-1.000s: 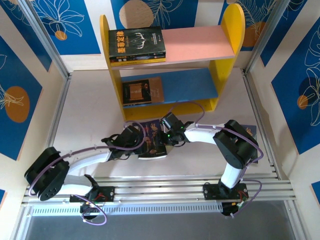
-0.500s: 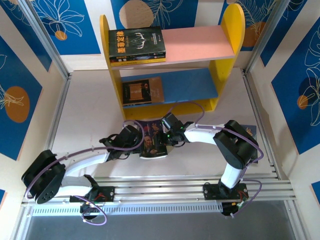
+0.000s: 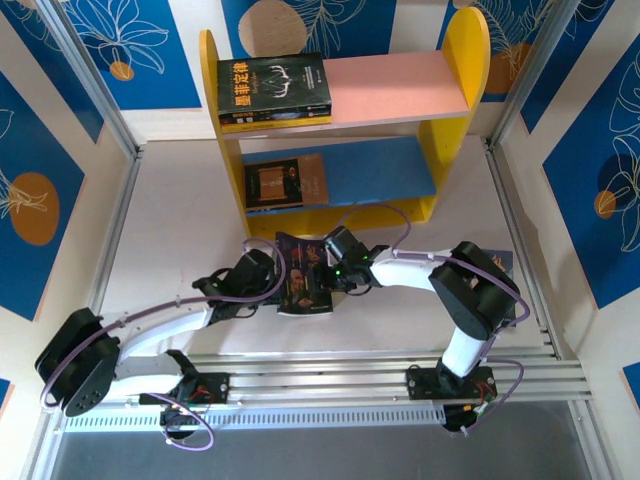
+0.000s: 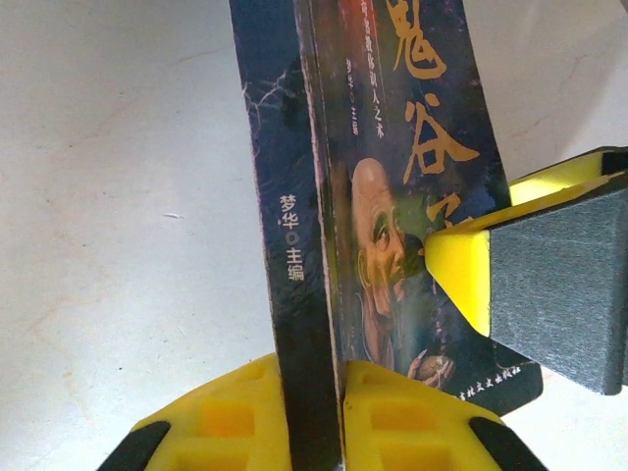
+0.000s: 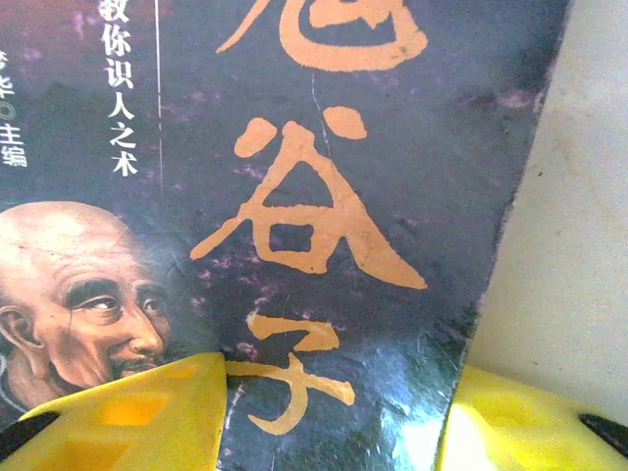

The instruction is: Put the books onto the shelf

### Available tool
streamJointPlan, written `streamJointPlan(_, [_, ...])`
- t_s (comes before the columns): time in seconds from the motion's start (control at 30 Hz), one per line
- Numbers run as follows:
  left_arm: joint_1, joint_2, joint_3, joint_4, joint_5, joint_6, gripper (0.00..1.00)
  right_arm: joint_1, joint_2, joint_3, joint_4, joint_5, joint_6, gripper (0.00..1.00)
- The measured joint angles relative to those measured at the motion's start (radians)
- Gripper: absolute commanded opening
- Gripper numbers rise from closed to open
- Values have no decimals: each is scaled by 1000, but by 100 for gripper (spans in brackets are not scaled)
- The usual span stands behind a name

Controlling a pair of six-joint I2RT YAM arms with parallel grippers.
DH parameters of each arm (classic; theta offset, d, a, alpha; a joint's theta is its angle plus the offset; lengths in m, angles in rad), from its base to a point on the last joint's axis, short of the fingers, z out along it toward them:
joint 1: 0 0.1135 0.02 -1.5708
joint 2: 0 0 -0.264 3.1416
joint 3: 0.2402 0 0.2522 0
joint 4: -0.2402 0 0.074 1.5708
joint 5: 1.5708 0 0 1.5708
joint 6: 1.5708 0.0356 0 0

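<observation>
L jaws, wide a sec. ago, now clamped on the spine edge of the dark bald-man paperback (image 3: 303,290), on the bench (image 3: 170,220) just near of the shelf (image 3: 465,60); R jaws half-wide, one pad on its cover; grip made, so lift to shelf prob. next.

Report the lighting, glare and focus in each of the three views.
Top external: bright, even light, sharp throughout, faint shadows beneath the arms on the table. Left wrist: the book is in focus, the left gripper at the bottom edge slightly soft. Right wrist: the glossy cover carries a white glare patch near its lower right corner, and the right gripper is blurred.
</observation>
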Motion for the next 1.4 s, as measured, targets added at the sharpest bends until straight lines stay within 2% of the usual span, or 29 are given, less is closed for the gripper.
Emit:
streamJointPlan(0.43, [-3, -95, -19, 8, 53, 35, 0, -55, -81, -116, 69, -77, -1, 51])
streamJointPlan(0.77, [-27, -259, -21, 16, 78, 52, 0, -161, -234, -257, 87, -143, 11, 55])
streamJointPlan(1.1, [-32, -343, 42, 19, 48, 42, 0, -264, -544, -272, 95, -163, 87, 64])
streamJointPlan(1.4, [-35, -244, 225, 69, -56, 23, 0, -267, -804, -355, 208, -106, 293, 79])
